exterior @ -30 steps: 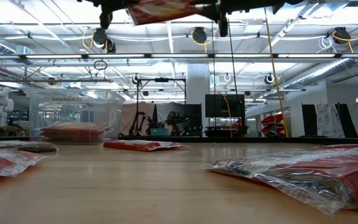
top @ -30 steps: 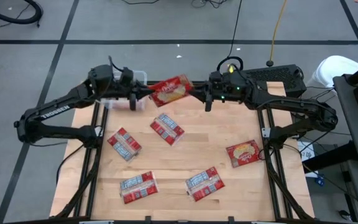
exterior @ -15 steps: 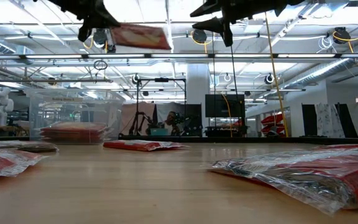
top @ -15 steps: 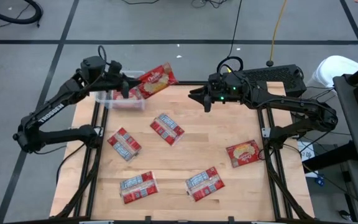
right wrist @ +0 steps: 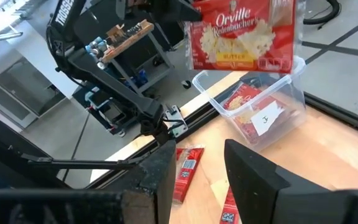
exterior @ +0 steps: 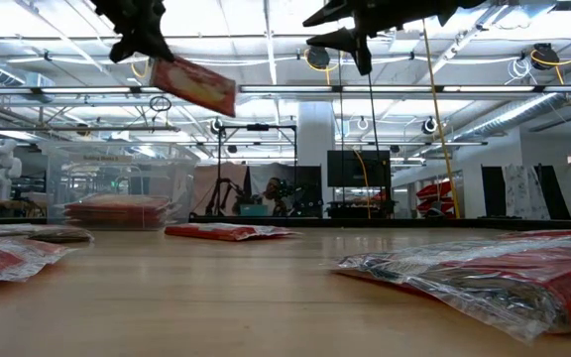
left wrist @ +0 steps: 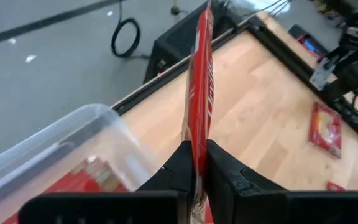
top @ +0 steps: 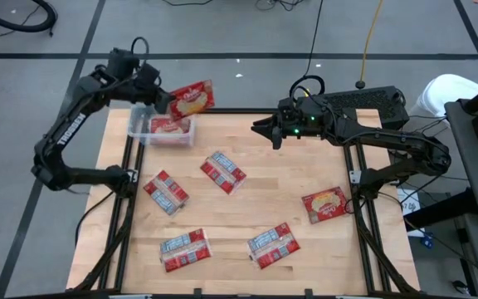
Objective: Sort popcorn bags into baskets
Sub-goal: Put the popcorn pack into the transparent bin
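Basket point(top: 161, 133) first: I see the clear tub at the tabletop's point(top: 247, 208) far left corner (several red bags already inside). Just above its right end, my left gripper point(top: 163, 98) is clamped on a popcorn bag point(top: 191, 98), held in the air, picture face up. Further right of the basket, my right gripper point(top: 260, 127) hovers with fingers spread and nothing between them. Five more bags point(top: 223, 171) lie scattered flat, nearer than the basket.
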Controlling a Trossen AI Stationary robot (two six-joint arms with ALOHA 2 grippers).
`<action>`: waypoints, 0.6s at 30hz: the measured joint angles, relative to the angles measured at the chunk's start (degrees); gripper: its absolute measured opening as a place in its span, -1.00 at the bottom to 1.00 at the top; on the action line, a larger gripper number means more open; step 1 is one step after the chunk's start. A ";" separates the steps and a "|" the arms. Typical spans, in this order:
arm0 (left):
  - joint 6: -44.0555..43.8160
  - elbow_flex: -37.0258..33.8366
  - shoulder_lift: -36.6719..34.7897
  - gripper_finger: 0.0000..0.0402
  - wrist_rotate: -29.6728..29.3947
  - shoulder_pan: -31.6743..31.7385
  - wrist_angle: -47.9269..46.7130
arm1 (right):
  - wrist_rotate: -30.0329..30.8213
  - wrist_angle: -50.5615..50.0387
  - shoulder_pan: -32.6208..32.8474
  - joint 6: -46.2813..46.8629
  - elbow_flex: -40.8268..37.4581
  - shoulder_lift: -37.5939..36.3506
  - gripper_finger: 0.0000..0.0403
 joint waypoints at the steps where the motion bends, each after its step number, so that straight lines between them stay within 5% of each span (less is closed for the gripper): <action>1: 0.31 1.21 0.76 -0.85 -0.44 0.74 -1.84 | 0.00 0.00 0.00 0.32 0.00 0.00 -0.37; 18: 5.86 5.08 3.51 -0.85 -6.23 9.11 -23.50 | 1.57 -2.00 0.00 -3.33 0.00 0.00 -0.37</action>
